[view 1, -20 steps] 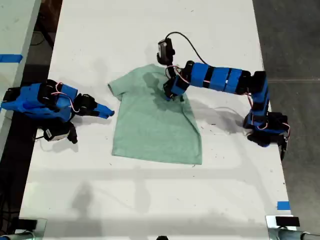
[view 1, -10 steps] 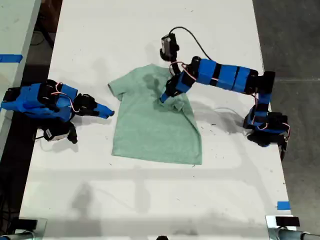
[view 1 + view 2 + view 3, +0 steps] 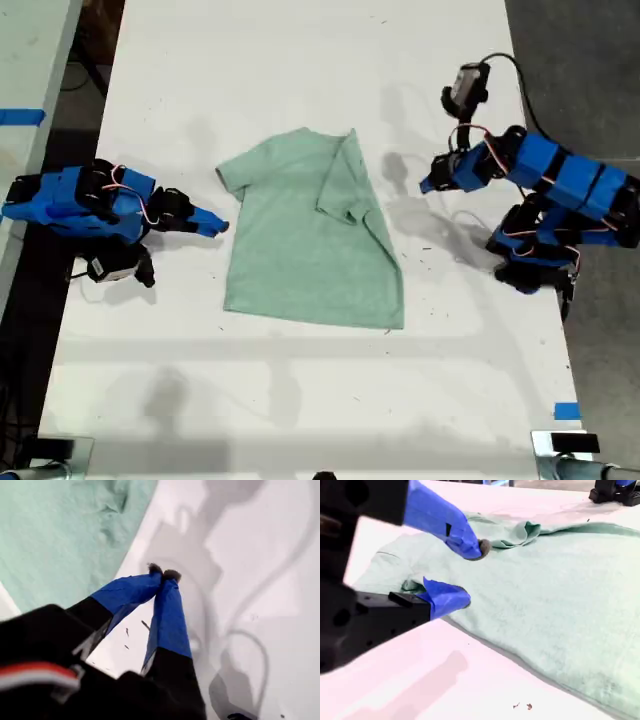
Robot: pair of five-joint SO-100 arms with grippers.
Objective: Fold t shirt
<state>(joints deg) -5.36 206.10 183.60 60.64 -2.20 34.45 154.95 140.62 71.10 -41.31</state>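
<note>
On the exterior view's left, our second gripper hangs low over the white desk, just beside the near sleeve of the t shirt but not touching it. Its blue, tapered fingers are spread apart and hold nothing; in the second wrist view one dark rubber tip hangs over the cloth and the other hangs in front of the t shirt's side edge.

The t shirt lies flat in the middle of the desk. It is a soft, pale mint-green heathered cloth with fine wrinkles. The sleeve toward the exterior view's right is folded inward over the body, so this side makes a long slanted edge.

On the exterior view's right, our first gripper hangs above the bare desk, apart from the t shirt. Its blue fingers are pressed together at the dark tips, with nothing between them. Small dark specks lie on the smooth desk below them.
</note>
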